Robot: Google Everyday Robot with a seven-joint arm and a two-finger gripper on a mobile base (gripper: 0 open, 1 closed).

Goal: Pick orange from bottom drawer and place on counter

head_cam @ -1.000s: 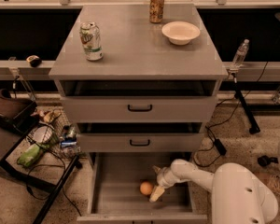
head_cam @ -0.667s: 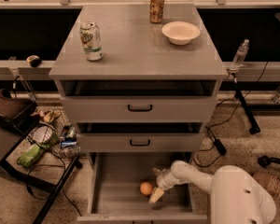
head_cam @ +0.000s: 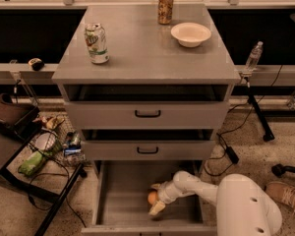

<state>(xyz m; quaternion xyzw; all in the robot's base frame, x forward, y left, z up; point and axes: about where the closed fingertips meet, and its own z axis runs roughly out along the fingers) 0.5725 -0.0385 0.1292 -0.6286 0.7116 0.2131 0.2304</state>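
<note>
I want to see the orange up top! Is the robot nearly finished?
Not yet. Done: the bottom drawer is pulled open. In hand: the claw is down inside it, right at the orange, which is low in the drawer. Left: lifting the orange out and setting it on the counter.

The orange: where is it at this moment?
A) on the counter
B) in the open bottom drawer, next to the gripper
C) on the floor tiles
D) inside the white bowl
B: the orange lies in the open bottom drawer, with the gripper right at it, not on the counter.
</note>
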